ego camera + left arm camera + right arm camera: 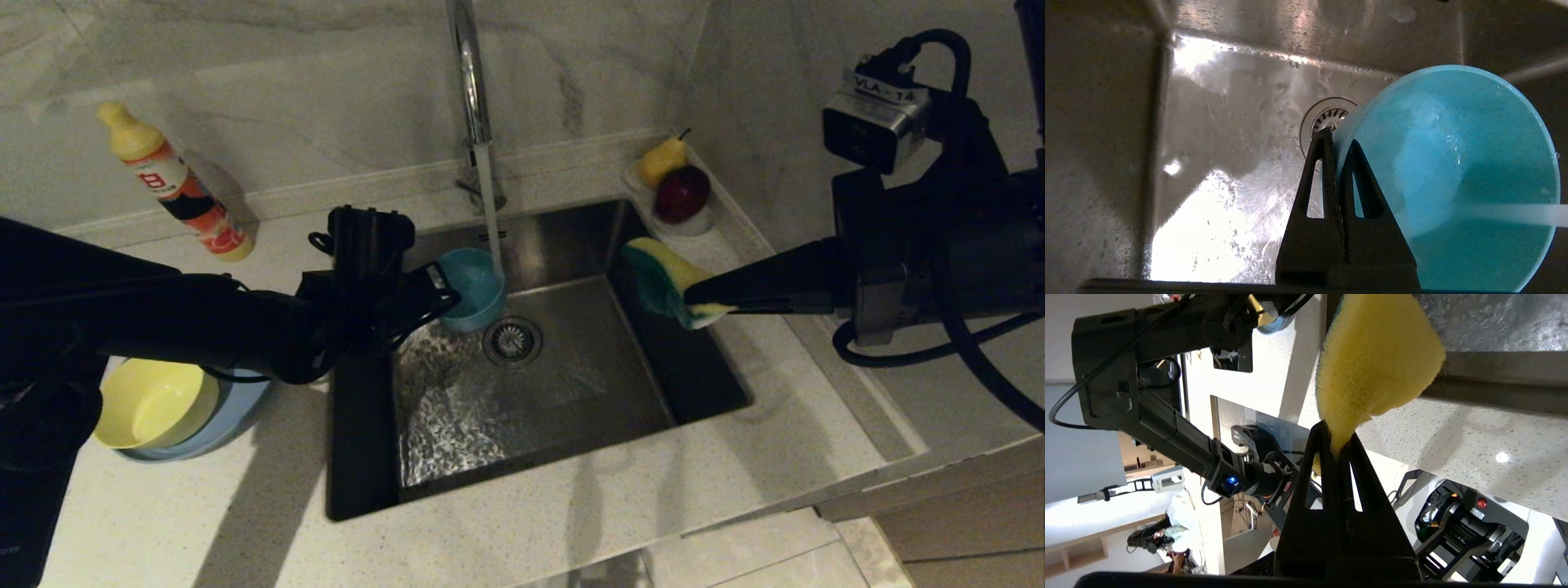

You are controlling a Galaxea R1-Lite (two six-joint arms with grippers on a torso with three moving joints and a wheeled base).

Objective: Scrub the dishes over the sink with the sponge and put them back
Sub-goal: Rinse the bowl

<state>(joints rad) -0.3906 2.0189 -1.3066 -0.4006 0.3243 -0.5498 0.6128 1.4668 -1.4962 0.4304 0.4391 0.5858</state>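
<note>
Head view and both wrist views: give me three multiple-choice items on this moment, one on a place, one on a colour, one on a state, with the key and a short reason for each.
1. Where does the yellow bowl sit?
A. On the light-blue plate, on the counter left of the sink
B. On the sink floor
C. Beside the fruit

2. What colour is the bowl that the left gripper holds?
A. Red
B. Teal
C. White

3. What is the tap doing?
A. Off and dry
B. Running, its stream falling at the teal bowl's rim
C. Removed

Key:
1 A, the head view shows the yellow bowl nested on the plate on the counter.
2 B, the left wrist view shows the fingers shut on a teal rim.
3 B, a stream falls from the spout to the bowl, while the right gripper holds the sponge to the sink's right.
</note>
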